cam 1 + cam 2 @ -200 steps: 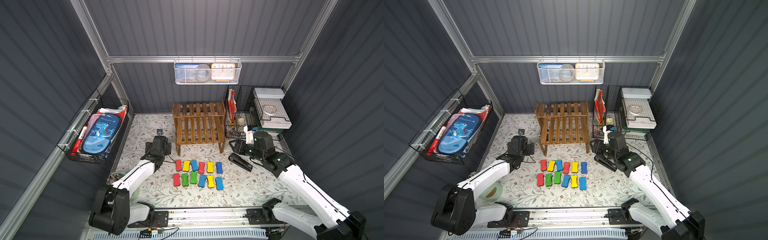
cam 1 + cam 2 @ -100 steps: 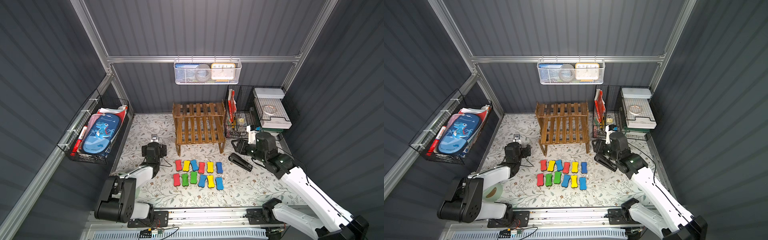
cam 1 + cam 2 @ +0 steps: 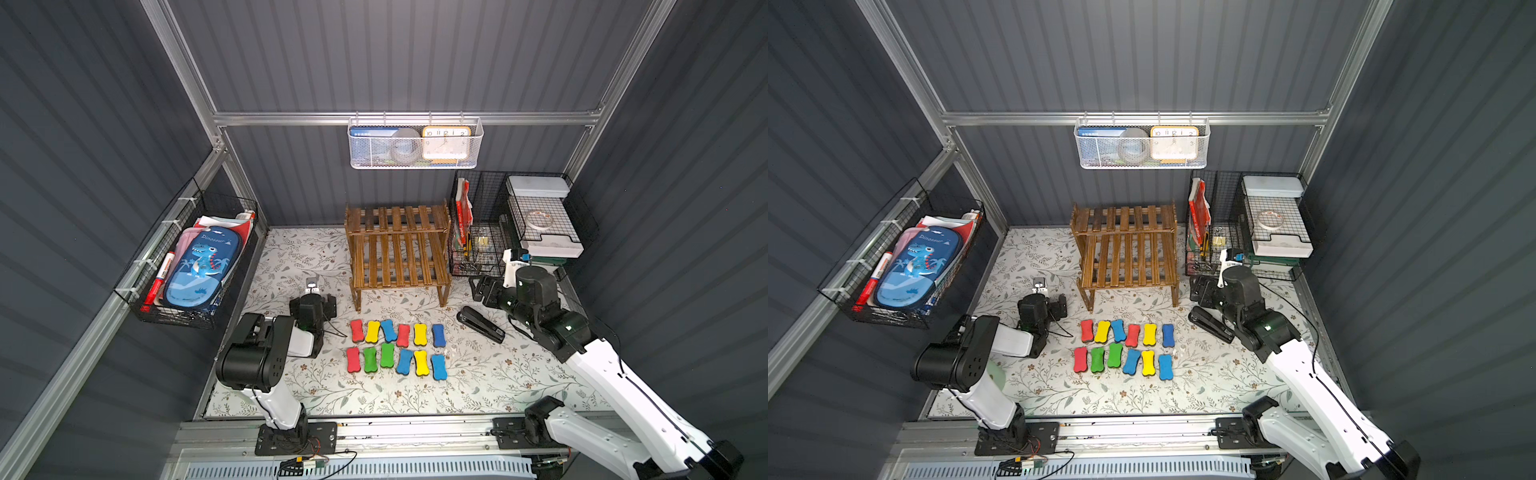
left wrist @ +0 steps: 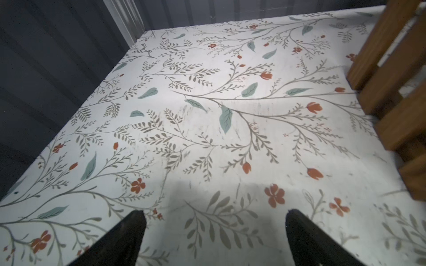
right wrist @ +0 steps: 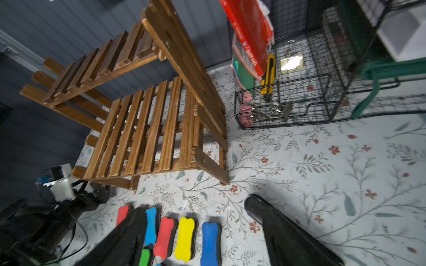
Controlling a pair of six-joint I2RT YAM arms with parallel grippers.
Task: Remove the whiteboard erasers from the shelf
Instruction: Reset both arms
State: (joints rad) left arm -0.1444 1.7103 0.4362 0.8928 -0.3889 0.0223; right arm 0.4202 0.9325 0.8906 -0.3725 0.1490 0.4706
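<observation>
A white table covering printed with leafy stems and small red flowers (image 3: pixel 291 257) floors a booth of dark grey ribbed wall panels (image 3: pixel 395 54) framed in aluminium rails. On the back rail hangs a white mesh basket (image 3: pixel 415 165) holding a yellow-rimmed clock (image 3: pixel 445 143), a blue box and a pale roll. On the left wall a black wire basket (image 3: pixel 183 321) carries a blue dinosaur pencil case (image 3: pixel 201 270) and a red marker (image 3: pixel 160 277). At the back right stands a black wire-grid organiser (image 3: pixel 478 195) with red packets, a yellow utility knife (image 5: pixel 269 73), white trays and a roll of tape (image 3: pixel 539 219). The brown two-tier shelf of wooden slats (image 3: pixel 397 249) stands at the back centre. All twelve bone-shaped foam whiteboard erasers (image 3: pixel 387 354) – red, yellow, blue and green – lie on the covering in front of it, in two rows of six. A black stapler (image 3: pixel 480 324) lies to their right. The left gripper (image 4: pixel 215 217) sits low beside the shelf's left legs, its fingers spread wide over bare covering, holding nothing. The right gripper (image 5: pixel 207 214) hangs near the stapler, between shelf and organiser – fingers likewise wide apart and empty.
</observation>
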